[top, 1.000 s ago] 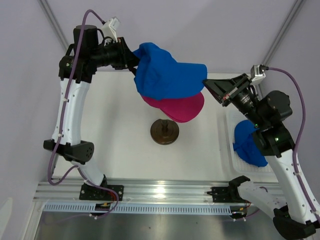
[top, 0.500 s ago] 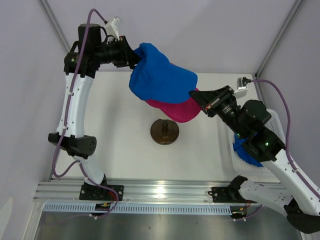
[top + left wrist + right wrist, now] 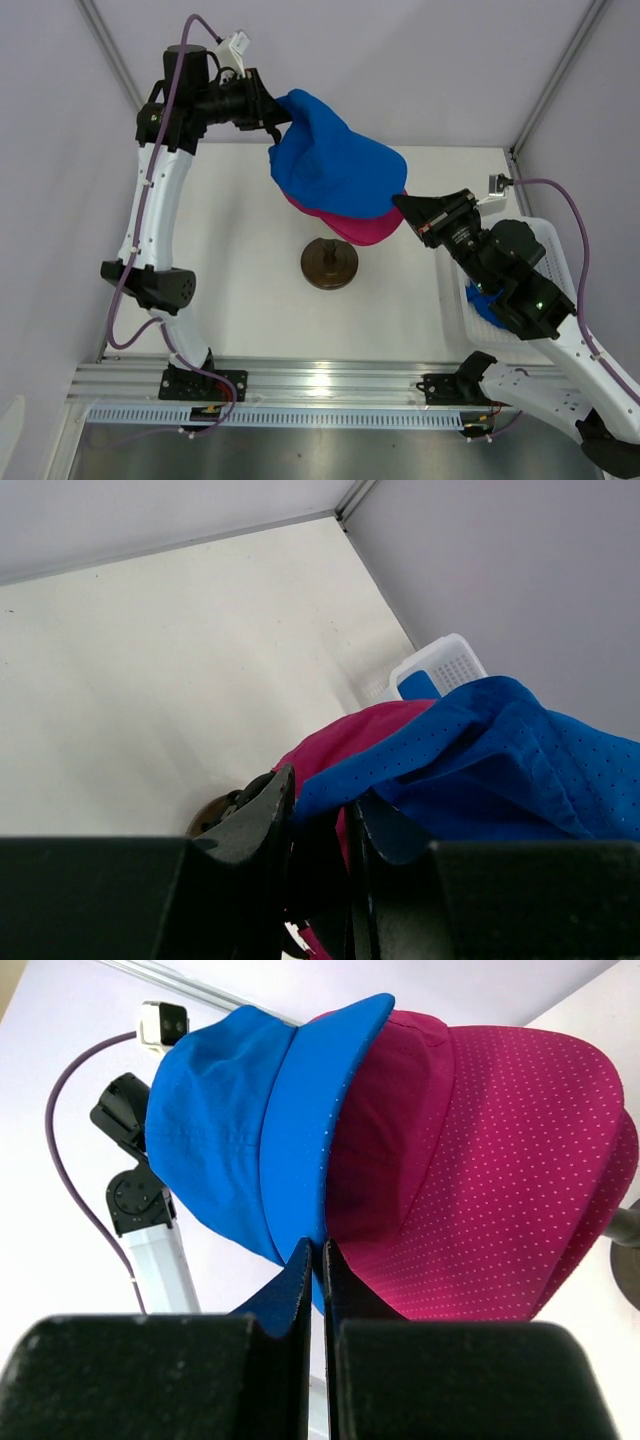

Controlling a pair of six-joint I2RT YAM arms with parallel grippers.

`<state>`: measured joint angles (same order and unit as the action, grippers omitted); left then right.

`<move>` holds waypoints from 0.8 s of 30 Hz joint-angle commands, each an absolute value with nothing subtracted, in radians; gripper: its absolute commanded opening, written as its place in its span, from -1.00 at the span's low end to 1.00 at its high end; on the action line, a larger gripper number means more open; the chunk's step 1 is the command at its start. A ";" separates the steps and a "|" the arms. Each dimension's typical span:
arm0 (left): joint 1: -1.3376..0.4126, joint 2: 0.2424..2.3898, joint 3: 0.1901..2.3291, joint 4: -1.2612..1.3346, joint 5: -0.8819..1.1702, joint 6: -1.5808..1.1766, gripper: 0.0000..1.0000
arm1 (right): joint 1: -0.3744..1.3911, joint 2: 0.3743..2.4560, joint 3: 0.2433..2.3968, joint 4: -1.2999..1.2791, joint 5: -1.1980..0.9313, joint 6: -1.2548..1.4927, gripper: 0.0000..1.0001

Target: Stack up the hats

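Observation:
A royal blue cap [image 3: 335,165] hangs over the magenta-pink cap [image 3: 352,226], which sits on the dark round stand [image 3: 329,264]. My left gripper [image 3: 278,122] is shut on the blue cap's back edge; the left wrist view shows the fabric pinched between its fingers [image 3: 318,802], with the pink cap [image 3: 340,742] below. My right gripper [image 3: 404,205] is shut on the blue cap's brim [image 3: 305,1110], beside the pink cap [image 3: 500,1180]. A second blue cap [image 3: 488,300] lies in the white basket [image 3: 548,250]. The mannequin head is hidden under the pink cap.
The white basket stands at the table's right edge, under my right arm; it also shows in the left wrist view [image 3: 445,663]. Grey walls close in the back and the sides. The stand's base [image 3: 213,812] sits mid-table.
My right gripper has brought the blue cap down and closer over the pink cap. My right gripper moved left and down with the brim; my left gripper shifted slightly right.

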<state>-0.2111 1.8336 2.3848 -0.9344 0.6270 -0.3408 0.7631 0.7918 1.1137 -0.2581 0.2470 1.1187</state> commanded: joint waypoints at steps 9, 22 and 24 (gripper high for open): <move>-0.279 1.847 2.373 -0.971 0.497 -0.218 -0.23 | 0.746 0.813 1.098 -0.265 0.233 0.980 -0.69; -0.287 1.835 2.345 -1.005 0.468 -0.144 -0.26 | 0.451 0.851 1.121 -0.245 -0.069 1.003 0.43; -0.287 1.832 2.345 -1.003 0.469 -0.146 -0.25 | 0.433 0.857 1.123 -0.227 -0.097 1.006 0.43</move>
<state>-0.2825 1.8462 2.3486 -1.0058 0.4812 -0.1810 0.4603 0.8585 1.1007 -0.2771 -0.0078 0.9974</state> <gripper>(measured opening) 0.374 0.710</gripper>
